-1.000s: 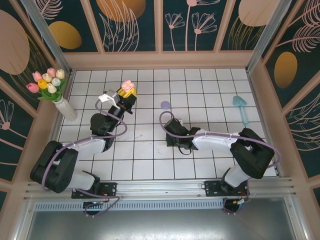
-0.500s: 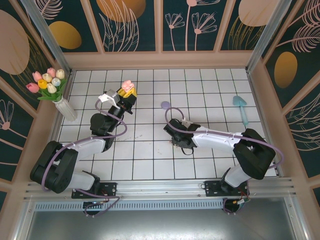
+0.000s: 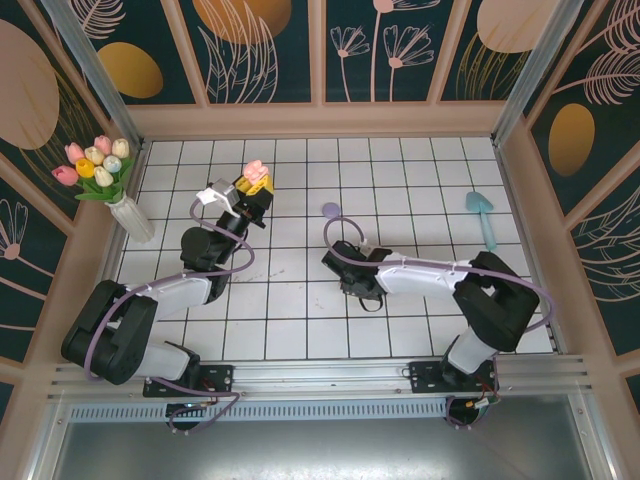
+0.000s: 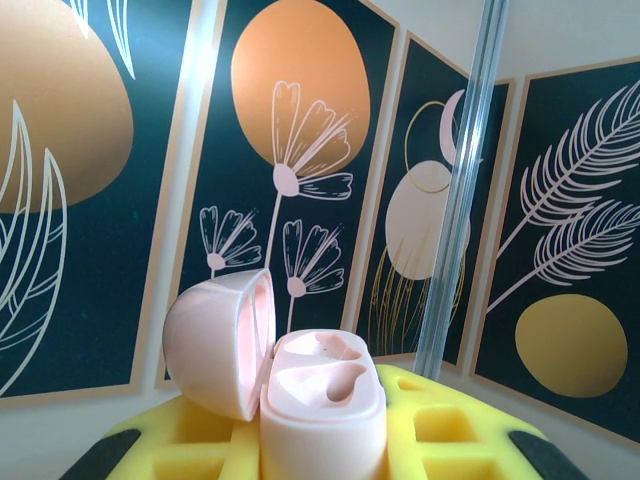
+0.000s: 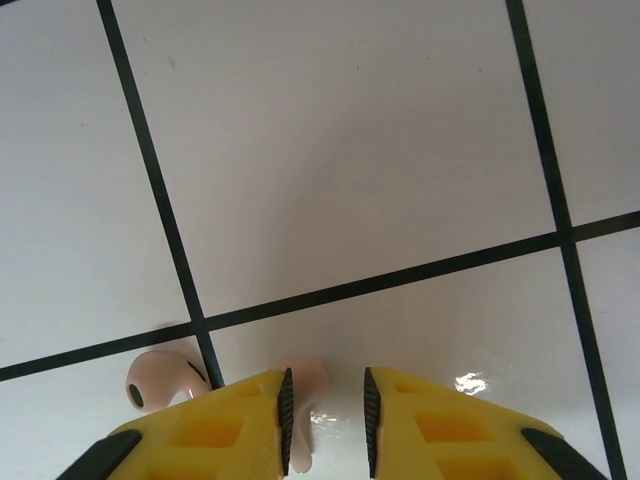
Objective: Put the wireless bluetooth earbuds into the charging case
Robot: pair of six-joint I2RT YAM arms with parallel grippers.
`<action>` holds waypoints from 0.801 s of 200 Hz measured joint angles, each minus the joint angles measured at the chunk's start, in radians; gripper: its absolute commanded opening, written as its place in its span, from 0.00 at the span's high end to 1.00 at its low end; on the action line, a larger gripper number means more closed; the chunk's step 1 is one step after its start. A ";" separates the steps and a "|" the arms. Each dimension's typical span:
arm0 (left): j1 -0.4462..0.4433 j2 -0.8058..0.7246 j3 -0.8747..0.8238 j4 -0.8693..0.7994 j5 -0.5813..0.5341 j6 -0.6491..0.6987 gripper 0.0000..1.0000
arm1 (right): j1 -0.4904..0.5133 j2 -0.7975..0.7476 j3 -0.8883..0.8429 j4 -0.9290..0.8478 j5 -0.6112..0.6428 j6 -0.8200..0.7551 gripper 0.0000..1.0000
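— Where is your charging case?
— Your left gripper [image 3: 255,188] is clamped on the pink charging case [image 4: 322,402] and holds it up off the tiles at the far left of the table. The lid is swung open and the two wells show.
— And your right gripper?
— Your right gripper [image 5: 325,388] points down at the white tiled floor [image 5: 350,150], its jaws a narrow gap apart and gripping nothing. One pale pink earbud [image 5: 158,380] lies just outside a yellow finger [image 5: 215,425], on a grout line. A second pale pink bud [image 5: 304,405] lies in the gap, against that same finger's pad.
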 measured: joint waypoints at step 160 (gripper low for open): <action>0.000 0.002 0.000 0.006 0.000 -0.004 1.00 | 0.010 0.053 0.014 0.019 -0.005 -0.001 0.73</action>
